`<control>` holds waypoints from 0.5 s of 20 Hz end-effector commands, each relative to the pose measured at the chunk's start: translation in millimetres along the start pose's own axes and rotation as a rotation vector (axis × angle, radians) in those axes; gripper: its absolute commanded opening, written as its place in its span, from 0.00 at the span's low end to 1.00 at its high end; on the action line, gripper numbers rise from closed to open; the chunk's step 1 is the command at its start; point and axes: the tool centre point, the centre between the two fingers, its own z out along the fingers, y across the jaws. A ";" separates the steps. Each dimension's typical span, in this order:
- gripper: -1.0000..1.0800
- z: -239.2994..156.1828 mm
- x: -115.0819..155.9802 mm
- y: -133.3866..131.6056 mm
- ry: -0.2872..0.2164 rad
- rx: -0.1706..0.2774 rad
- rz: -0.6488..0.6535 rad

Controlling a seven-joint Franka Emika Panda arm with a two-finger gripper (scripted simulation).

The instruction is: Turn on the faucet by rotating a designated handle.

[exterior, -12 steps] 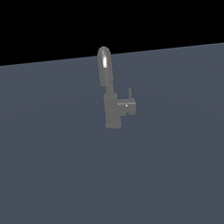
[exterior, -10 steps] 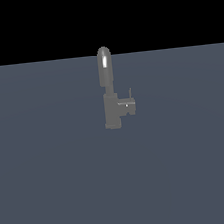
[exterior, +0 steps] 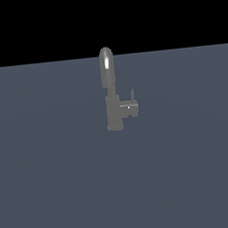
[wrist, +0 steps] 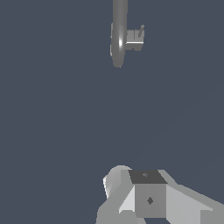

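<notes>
Faucet (exterior: pixel 112 94) stands upright mid-table (exterior: pixel 53 182), well apart from the gripper (wrist: pixel 146 197) — arm absent from the exterior view. Handle (exterior: pixel 130 105) is a short horizontal stub off the body toward the exterior view's right, thin lever pointing up. Gripper fingers not visible on wrist cam — can't tell if wide or narrow. Judgement: long approach first, aimed at the stub side.

One faucet (exterior: pixel 113 103) stands on the grey floor (exterior: pixel 53 182); it carries one arched spout (exterior: pixel 107 67) and one handle (exterior: pixel 130 105) with a single thin lever (exterior: pixel 132 94); one gripper (wrist: pixel 148 199) shows in the wrist view, fingers unclear.
</notes>
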 end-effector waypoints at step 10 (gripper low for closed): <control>0.00 4.9 50.6 -2.0 -0.108 0.115 0.115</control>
